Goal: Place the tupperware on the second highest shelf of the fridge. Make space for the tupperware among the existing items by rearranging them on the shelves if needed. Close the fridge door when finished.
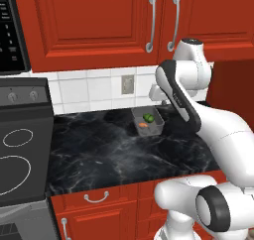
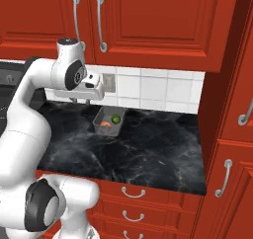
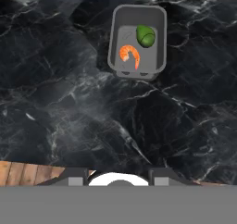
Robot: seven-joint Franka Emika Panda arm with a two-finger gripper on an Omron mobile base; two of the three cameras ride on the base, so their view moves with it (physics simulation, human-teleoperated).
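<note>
While your claw (image 2: 80,99) hangs above the black marble counter (image 2: 158,149), jaw spread unclear to you, nothing visibly held, grey tupperware (image 3: 137,41) just ahead below, red cabinets (image 2: 148,16) overhead, white tile (image 2: 158,92) behind.

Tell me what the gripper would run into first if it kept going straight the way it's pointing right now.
Most likely the black marble counter. The gripper points down at bare countertop short of the grey tupperware, which sits off its line, nearer the tiled wall. Nothing appears to lie between, though depth is hard to judge.
</note>
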